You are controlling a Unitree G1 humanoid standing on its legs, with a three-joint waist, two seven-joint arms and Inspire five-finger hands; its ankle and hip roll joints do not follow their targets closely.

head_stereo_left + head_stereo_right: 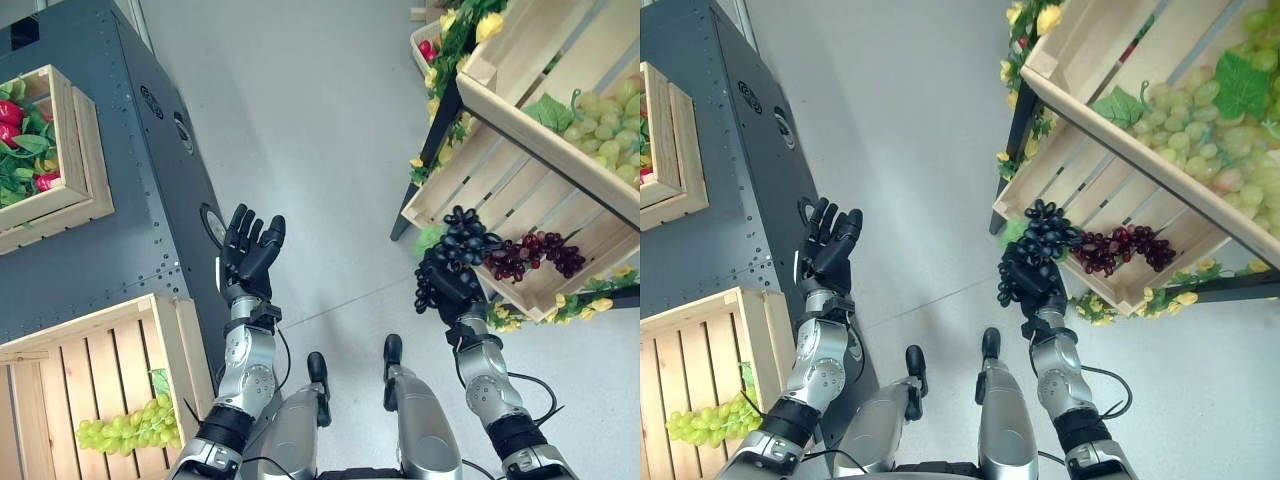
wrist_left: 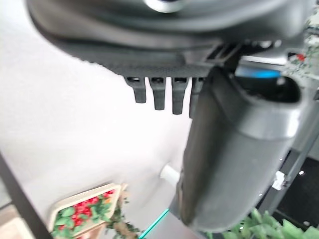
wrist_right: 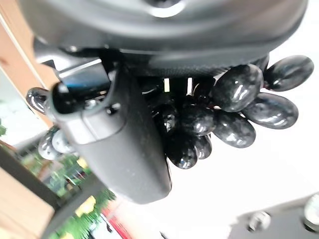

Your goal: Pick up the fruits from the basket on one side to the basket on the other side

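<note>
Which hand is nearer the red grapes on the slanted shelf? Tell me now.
Right. The right hand, shut on the black grapes, is just beside the red grapes at the shelf's lower edge. The left hand is open, raised across the aisle by the dark cabinet.

A mock fruit shop or market stall, set up indoors on a plain pale grey floor (image 1: 300,120). Slanted wooden display crates (image 1: 520,190) on a dark stand hold green grapes (image 1: 605,125) and dark red grapes (image 1: 535,255), trimmed with yellow flowers (image 1: 600,300). Opposite, a slatted wooden crate (image 1: 90,390) holds more green grapes on top of a grey metal cabinet (image 1: 120,180).
</note>
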